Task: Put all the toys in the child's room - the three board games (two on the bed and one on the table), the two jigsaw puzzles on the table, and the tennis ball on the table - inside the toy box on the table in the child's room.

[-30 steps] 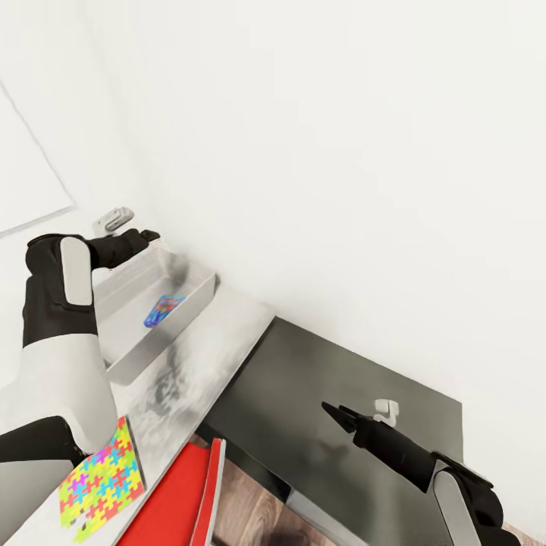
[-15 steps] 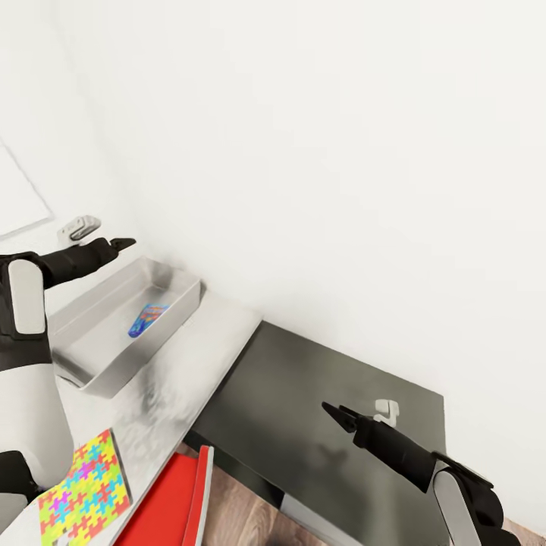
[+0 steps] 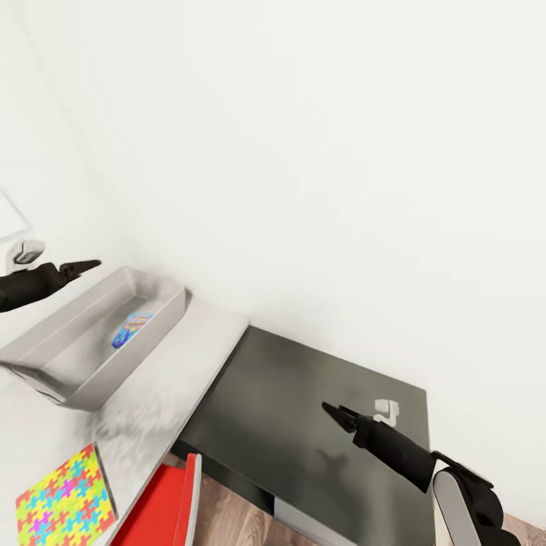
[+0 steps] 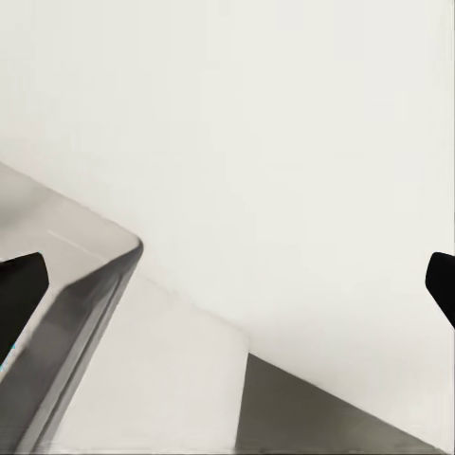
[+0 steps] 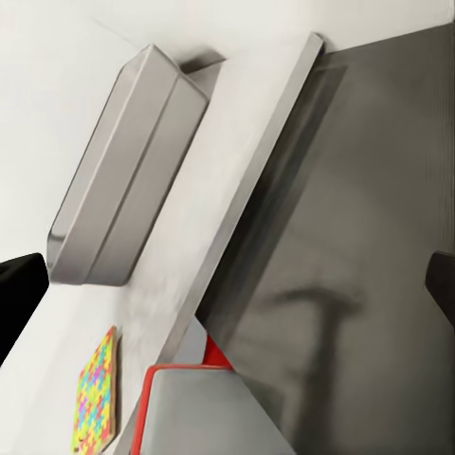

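Observation:
The toy box (image 3: 45,356), a shallow grey bin, stands on the light grey table (image 3: 189,356) against the white wall. A small flat multicolour piece (image 3: 133,328), mostly blue, lies inside it; too small to name. One jigsaw puzzle (image 3: 61,500) lies on the table's near end. My left gripper (image 3: 80,267) hovers open over the box's far rim, holding nothing. In the left wrist view its fingertips (image 4: 19,294) stand wide apart above the toy box's corner (image 4: 85,322). My right gripper (image 3: 334,413) hangs open and empty over the dark cabinet, its fingertips (image 5: 19,284) far apart. The board games and tennis ball are out of view.
A lower dark grey cabinet (image 3: 303,394) adjoins the table on the right. A red object with a grey edge (image 3: 163,500) stands below the table's near edge, on the wood floor. The right wrist view shows the toy box (image 5: 123,180), puzzle (image 5: 95,398) and cabinet (image 5: 379,237).
The head view has swung right, so box, table and puzzle sit further left. The left arm has drawn back toward the picture's left edge. The right arm holds its place.

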Robot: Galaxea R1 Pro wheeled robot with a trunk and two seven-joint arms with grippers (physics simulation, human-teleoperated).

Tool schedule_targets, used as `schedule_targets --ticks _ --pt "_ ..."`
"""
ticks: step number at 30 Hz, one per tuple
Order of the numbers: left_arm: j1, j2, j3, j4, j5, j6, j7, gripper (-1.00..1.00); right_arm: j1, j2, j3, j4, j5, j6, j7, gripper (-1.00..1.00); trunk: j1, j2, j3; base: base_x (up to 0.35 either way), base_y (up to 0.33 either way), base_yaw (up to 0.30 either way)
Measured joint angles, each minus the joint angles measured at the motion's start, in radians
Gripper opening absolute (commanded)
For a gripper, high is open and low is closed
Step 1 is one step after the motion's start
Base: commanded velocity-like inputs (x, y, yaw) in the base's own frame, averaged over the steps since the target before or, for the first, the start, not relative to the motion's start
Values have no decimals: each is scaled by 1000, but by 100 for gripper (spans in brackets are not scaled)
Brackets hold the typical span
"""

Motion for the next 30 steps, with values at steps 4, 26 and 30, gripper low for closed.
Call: schedule_targets --ticks 4,26,30 --pt "62 54 14 0 10 1 -83 100 0 0 0 0 0 0 -1 100 0 0 6 0 0 -118" --pt "333 139 167 14 -3 2 -405 100 0 1 3 0 0 -2 -4 100 0 0 17 0 0 -18" --pt "344 141 174 14 -18 2 -404 100 0 0 3 0 0 -2 -5 100 0 0 18 0 0 0"
